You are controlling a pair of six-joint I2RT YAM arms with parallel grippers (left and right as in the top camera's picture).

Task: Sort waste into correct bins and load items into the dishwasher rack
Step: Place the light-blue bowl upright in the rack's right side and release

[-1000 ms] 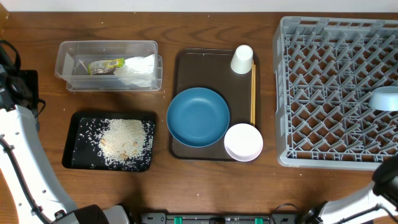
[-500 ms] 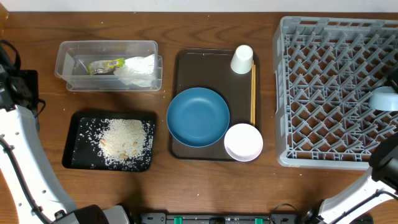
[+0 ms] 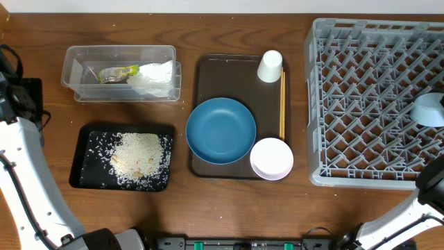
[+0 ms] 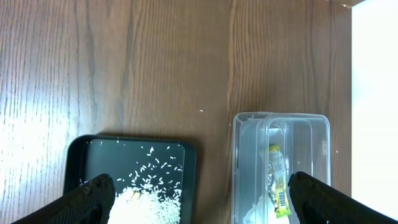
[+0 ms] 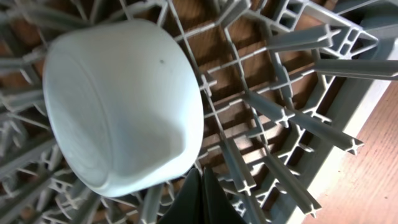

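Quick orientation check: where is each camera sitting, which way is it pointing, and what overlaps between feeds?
Overhead: fixed above the table, looking straight down; left arm at left edge, right arm bottom right.
Left wrist: high, facing down on black tray and clear bin; left gripper open.
Right wrist: close over the rack, on the pale bowl; right gripper pinched at its rim.
Shared: overhead also shows tray, bin, rack, bowl.

Overhead's right edge crops the pale bowl (image 3: pixel 430 109).

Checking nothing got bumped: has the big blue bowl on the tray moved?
No. The blue bowl sits in the same place on the brown tray, left of the chopsticks, as before.
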